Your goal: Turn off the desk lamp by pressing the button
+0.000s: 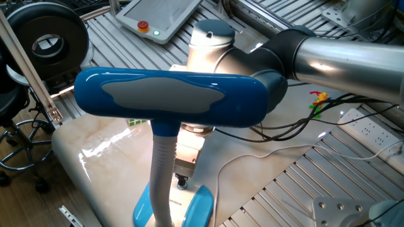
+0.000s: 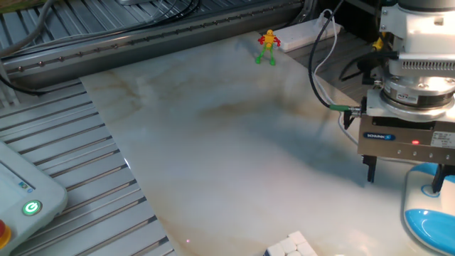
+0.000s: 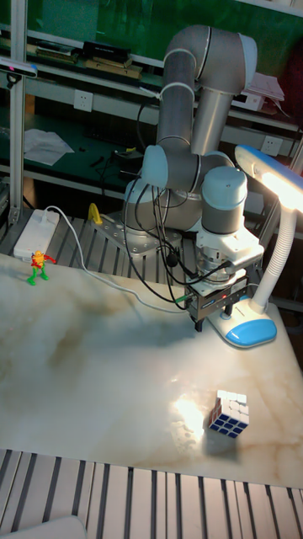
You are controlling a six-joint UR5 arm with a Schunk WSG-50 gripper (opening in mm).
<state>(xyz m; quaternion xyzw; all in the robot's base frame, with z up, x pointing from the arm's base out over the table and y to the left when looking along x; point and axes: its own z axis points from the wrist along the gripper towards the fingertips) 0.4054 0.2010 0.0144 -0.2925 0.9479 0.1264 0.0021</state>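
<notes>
The desk lamp has a glossy blue head [image 1: 170,94] with a grey patch, a white ribbed neck [image 1: 162,170] and a blue-and-white base [image 1: 199,205]. In the tall fixed view the lamp head [image 3: 273,181] glows, and its base [image 3: 249,333] sits beside my gripper [image 3: 215,317]. My gripper [image 2: 405,181] is open, with a wide gap between its two dark fingers. One fingertip [image 2: 441,183] stands down on the lamp base [image 2: 426,217] right at the button [image 2: 431,191], which is mostly covered. In one fixed view that fingertip [image 1: 182,183] hides the button.
A Rubik's cube [image 3: 229,413] lies in front of the lamp. A small toy figure [image 2: 268,47] and a white power strip [image 3: 29,232] are at the far side. A grey controller tablet [image 1: 161,19] rests off the table. Cables [image 1: 284,129] trail behind the arm.
</notes>
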